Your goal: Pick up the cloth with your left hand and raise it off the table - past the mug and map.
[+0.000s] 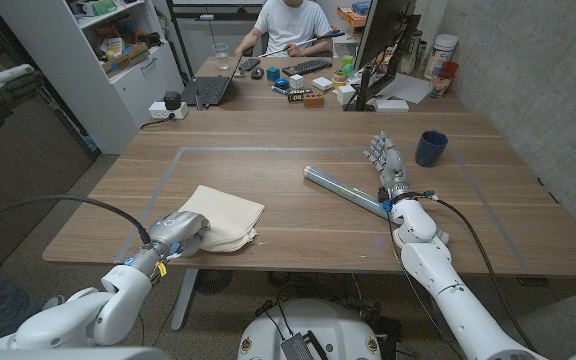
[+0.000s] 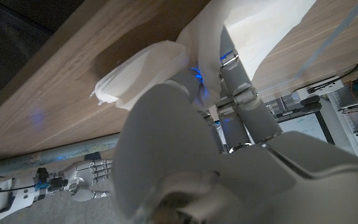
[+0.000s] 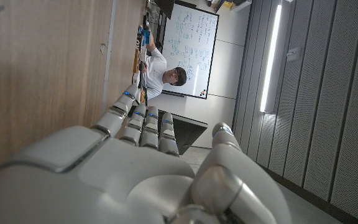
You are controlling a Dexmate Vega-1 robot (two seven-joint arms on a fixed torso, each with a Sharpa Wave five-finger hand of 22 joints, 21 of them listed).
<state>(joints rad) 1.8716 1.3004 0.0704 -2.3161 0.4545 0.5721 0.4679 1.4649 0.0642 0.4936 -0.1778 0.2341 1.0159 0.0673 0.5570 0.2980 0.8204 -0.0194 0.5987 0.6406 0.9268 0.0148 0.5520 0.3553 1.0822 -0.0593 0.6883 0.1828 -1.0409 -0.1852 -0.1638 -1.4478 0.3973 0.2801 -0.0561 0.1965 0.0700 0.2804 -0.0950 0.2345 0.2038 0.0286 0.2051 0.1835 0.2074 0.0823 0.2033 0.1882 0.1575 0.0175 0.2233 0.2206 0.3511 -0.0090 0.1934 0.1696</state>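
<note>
Head view: cream cloth (image 1: pixel 224 217) lying folded on the wooden table (image 1: pixel 298 240) near its front edge, toward the robot's left side. Left hand (image 1: pixel 180 232) set on the cloth's near left corner, fingers closed over the fabric. Left wrist view: fingers (image 2: pixel 238 93) pressed into the cloth (image 2: pixel 160 62), a bunched fold gathered against them, the rest still spread on the wood. Farther right on the table, a long grey-blue rolled map (image 1: pixel 343 190) lying at a slant, its near end just beside the right hand (image 1: pixel 386 160). Right hand held edge-down above the table with fingers straight and apart, holding nothing. Dark blue mug (image 1: pixel 430 148) upright just beyond that hand, toward the right edge. Right wrist view: right hand (image 3: pixel 142 168) with fingers stretched out well above the tabletop. Beyond the table, a person (image 1: pixel 293 25) seated at a cluttered desk (image 1: pixel 268 75).
</note>
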